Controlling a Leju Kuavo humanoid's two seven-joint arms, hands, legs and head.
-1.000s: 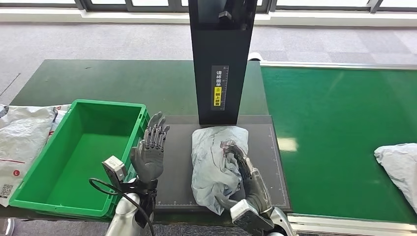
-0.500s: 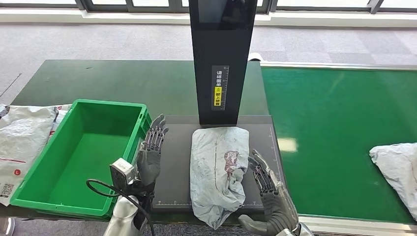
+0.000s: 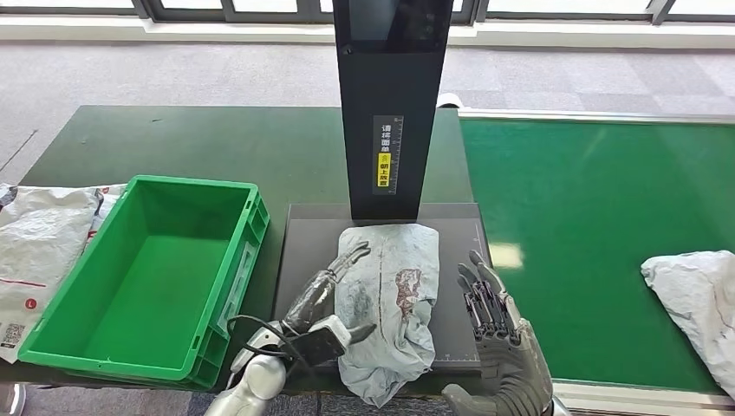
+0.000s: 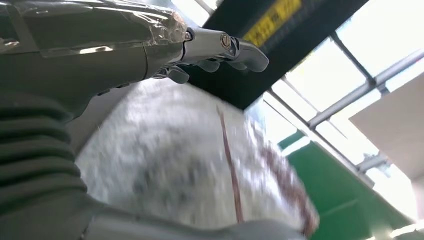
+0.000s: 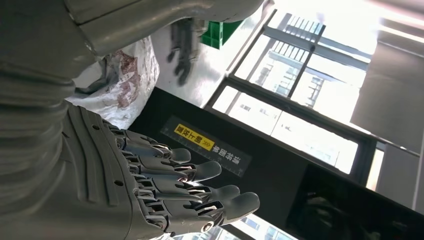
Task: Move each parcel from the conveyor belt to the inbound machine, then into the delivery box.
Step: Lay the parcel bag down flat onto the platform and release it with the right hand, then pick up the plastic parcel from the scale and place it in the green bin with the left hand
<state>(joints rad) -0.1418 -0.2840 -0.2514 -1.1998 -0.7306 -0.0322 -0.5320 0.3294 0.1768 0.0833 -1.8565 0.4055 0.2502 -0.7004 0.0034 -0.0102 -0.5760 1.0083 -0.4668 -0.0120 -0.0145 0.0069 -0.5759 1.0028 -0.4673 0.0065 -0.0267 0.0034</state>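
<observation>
On the scanner's dark platform [image 3: 303, 227], the grey parcel [image 3: 390, 295] lies lengthwise away from me. My left hand [image 3: 334, 282] is moving in, open, over its left edge, I think; right hand [image 3: 494, 325] hovers just beside, empty, fingers straight.

Parcel [image 3: 387, 299] on machine [image 3: 303, 251] — box [image 3: 139, 273] left.

A dark green table [image 3: 217, 143] is set on a floor of grey carpet tiles [image 3: 173, 74]. Along the far wall, a row of windows with dark frames [image 3: 217, 9] is seen above a pale sill [image 3: 130, 26]. Strong daylight is admitted through tall panes [image 5: 310, 70], and a bright patch [image 3: 506, 254] is thrown to the right.
</observation>
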